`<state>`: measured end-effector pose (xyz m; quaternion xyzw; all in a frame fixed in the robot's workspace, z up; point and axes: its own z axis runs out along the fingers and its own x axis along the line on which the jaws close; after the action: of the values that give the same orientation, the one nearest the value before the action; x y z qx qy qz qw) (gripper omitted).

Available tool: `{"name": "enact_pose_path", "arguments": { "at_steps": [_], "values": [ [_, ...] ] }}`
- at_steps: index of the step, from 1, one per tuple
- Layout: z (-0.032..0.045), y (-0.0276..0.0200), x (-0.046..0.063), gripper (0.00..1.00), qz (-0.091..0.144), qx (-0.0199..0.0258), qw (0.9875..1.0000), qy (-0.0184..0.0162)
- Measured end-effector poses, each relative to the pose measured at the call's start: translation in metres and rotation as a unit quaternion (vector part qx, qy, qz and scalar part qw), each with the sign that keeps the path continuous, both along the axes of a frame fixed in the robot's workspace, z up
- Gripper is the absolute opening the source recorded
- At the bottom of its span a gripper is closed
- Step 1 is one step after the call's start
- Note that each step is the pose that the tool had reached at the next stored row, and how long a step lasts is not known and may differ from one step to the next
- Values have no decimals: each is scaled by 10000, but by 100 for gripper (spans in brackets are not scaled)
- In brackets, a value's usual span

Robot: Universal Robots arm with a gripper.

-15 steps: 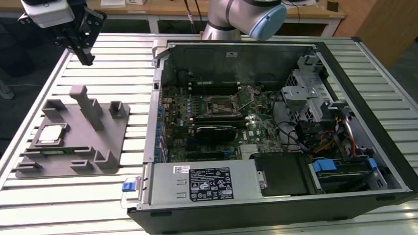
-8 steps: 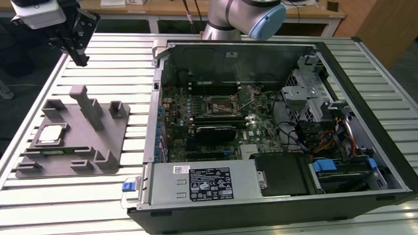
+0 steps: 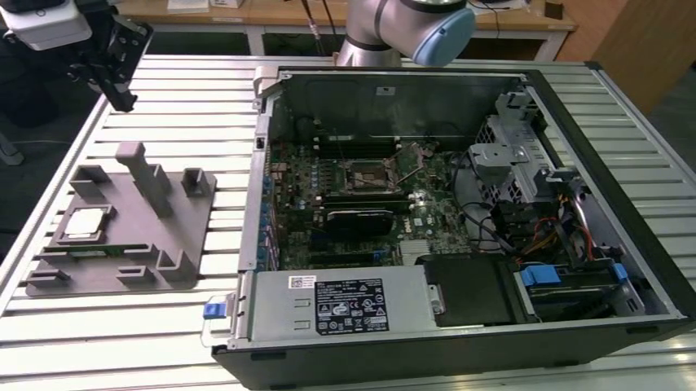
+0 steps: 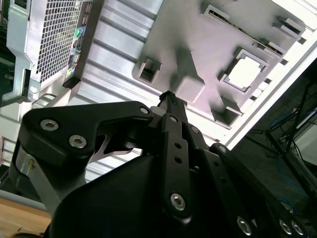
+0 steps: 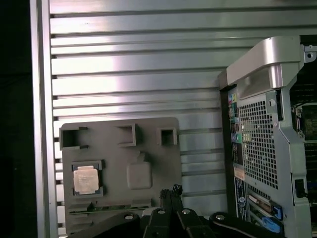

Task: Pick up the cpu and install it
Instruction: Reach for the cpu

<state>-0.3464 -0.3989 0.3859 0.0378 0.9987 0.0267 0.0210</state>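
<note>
**Item: cpu** [image 3: 85, 224]. A flat square chip with a silvery top. It lies face-up in a square recess of the grey fixture plate [image 3: 185, 220], toward the plate's side on the exterior view's left. The plate rests on the slatted metal surface [image 3: 196, 90], beside the open computer case [image 3: 609, 147]. The cpu is not yet lifted. Being square, it has no long axis, and its edges run parallel to the plate's edges, as the first wrist view [image 5: 85, 179] shows.

**Item: hand** [image 3: 122, 99]. It hangs in the air above the surface, past the plate's far end in the exterior view, and is well apart from the cpu. Its fingers look drawn together to a single tip, with nothing between them.

**Relation.** From the hand, the cpu lies down the length of the plate and a little to the exterior view's left. The plate's upright post [image 3: 147, 175] stands between them. In the first wrist view the fingertips [image 5: 171, 191] sit off the plate's post side, with the cpu across the plate from them.

**Pose.** The hand points downward with a slight tilt. The arm [image 3: 381, 24] reaches in from behind the case.

**Item: socket** [image 3: 370, 173]. A silver frame on the board inside the case, well apart from both cpu and hand.
</note>
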Motion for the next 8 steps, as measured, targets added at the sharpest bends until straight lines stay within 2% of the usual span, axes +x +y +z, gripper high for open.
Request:
{"name": "enact_pose_path", "arguments": {
  "at_steps": [8],
  "values": [
    [-54, 0, -122, 11, 0, 0, 10000, 0]
  ]
}}
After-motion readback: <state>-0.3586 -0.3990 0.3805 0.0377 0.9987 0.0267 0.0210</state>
